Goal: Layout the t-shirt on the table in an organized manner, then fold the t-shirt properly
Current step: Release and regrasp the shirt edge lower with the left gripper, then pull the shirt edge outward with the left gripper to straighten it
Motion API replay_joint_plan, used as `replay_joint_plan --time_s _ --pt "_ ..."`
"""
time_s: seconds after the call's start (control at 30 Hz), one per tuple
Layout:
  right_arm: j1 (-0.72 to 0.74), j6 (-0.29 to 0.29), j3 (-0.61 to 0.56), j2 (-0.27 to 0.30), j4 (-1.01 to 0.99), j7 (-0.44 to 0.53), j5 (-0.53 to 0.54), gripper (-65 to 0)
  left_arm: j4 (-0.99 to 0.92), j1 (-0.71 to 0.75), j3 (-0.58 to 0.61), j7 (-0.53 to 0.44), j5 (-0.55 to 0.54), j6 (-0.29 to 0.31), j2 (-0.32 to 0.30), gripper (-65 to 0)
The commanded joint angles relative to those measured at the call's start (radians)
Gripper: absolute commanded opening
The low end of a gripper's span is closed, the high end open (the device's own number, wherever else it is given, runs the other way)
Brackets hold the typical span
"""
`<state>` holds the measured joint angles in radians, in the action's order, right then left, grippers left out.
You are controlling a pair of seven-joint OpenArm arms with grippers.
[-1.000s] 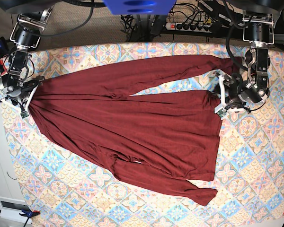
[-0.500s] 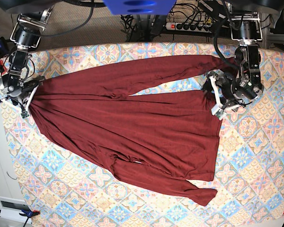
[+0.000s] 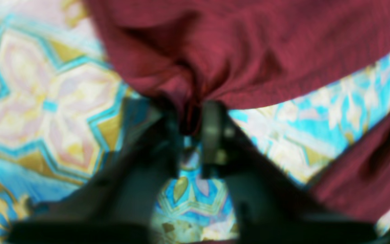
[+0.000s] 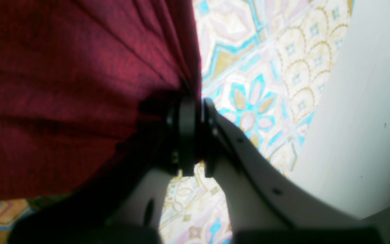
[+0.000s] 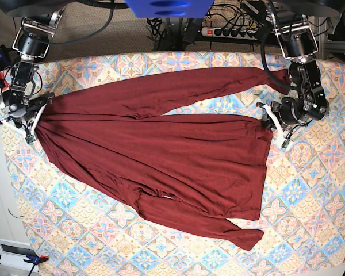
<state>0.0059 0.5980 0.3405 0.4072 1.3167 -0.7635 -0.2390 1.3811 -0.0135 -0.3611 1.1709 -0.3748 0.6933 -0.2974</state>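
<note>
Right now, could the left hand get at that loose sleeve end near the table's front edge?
Probably not: the left hand is shut on the shirt's edge, and the sleeve end lies far off.

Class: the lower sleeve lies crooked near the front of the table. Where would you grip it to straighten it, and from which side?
Grip the lower sleeve at its free cuff end, coming from above: it lies flat on the table, clear of the body of the t-shirt, so pulling outward should straighten it.

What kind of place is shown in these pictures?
Probably a robot test bench indoors: a red shirt lies on a table covered with patterned cloth, and a power strip with cables sits at its front left corner.
</note>
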Motion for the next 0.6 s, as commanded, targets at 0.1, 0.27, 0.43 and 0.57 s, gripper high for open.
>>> replay_joint_plan --time_s 0.1,0.27,0.43,0.57 --pt "0.016 -0.008 0.007 0.026 0.016 0.008 -0.004 -61.3 0.005 0.005 -0.074 0.085 0.013 0.005 -0.018 -65.0" --pt "0.016 -0.008 0.007 0.026 0.019 0.008 -0.004 -61.3 0.001 0.028 -0.149 0.088 -0.059 0.005 -0.104 -65.0" --pt "0.015 -0.008 0.002 0.026 0.021 0.009 -0.004 -61.3 -0.001 0.062 -0.181 0.083 -0.151 0.005 -0.184 -65.0" --pt "0.012 -0.008 -0.001 0.026 0.033 0.009 -0.003 -61.3 -0.001 0.074 -0.201 0.082 -0.165 0.005 -0.193 -65.0"
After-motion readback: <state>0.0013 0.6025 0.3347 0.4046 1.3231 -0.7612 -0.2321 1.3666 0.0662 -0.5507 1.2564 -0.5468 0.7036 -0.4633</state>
